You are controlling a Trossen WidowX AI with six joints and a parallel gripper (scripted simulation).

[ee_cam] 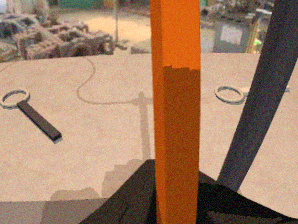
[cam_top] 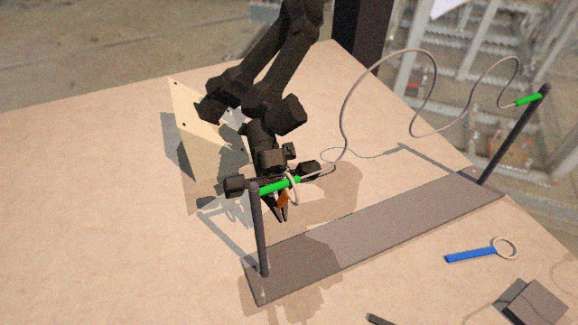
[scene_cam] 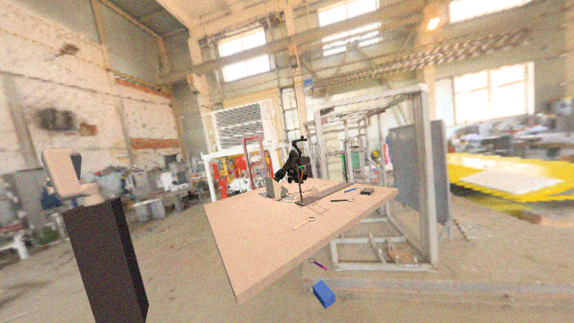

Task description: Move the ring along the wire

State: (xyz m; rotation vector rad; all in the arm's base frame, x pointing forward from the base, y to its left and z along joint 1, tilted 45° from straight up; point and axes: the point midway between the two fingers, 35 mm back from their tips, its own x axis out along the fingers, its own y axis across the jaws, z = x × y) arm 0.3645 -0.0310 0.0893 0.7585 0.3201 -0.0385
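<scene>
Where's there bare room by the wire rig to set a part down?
Likely widest: tabletop left of the wooden bracket in the top view. Another patch: between the base strip and the blue-handled ring. Crowded: around the near post, with fingers and orange handle.
</scene>
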